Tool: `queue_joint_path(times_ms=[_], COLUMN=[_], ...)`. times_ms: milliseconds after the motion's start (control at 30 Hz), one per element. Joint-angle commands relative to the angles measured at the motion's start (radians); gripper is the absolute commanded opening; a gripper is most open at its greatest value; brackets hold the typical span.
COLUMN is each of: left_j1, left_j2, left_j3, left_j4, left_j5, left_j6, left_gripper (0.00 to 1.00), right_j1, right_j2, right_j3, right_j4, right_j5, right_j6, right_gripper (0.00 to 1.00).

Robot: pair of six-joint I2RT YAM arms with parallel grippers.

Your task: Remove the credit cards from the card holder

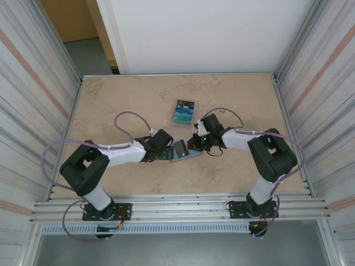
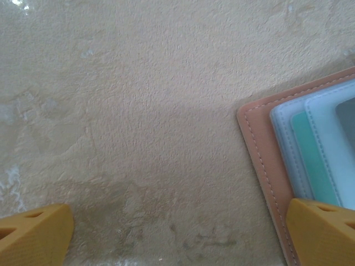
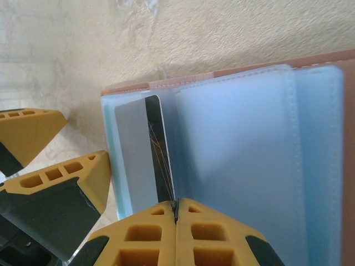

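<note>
The card holder lies spread open at mid-table between both grippers, salmon outside, clear blue-grey pockets inside. My right gripper is shut on the edge of a credit card, grey-backed with a black stripe, which still sits partly in an end pocket. My left gripper is open wide, and one of its fingers rests on the holder's near corner. A teal card shows inside a pocket. A clear plastic box with black, blue and teal cards in it stands on the table behind the holder.
The beige table is walled by corrugated metal panels left and right and a white wall at the back. The left gripper's yellow fingers stand close beside the gripped card. Purple cables loop over both arms.
</note>
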Motion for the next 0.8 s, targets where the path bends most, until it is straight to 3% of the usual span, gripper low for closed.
queue_joint_path(times_ms=[0,367,500,767], left_j1=[-0.001,-0.013,-0.004,0.002], left_j2=[-0.018,-0.018,0.024,0.074], left_j3=[0.026,0.107,0.109,0.104], left_j4=[-0.029,-0.026,-0.032,-0.056], left_j5=[-0.021,-0.016,-0.010,0.000], left_j6=[0.023,0.069,0.058,0.052], left_gripper=[0.99,0.99,0.99,0.99], right_j1=[-0.007,-0.006,0.004,0.018], right_j2=[-0.022,-0.016,-0.019,0.020], right_j3=[-0.014,-0.013,-0.007,0.008], right_j4=[-0.031,-0.014,-0.010,0.012], right_j5=[0.021,0.000,-0.024,-0.069], right_j6=[0.009,0.012,-0.001,-0.009], right_gripper=[0.00,0.00,0.15,0.20])
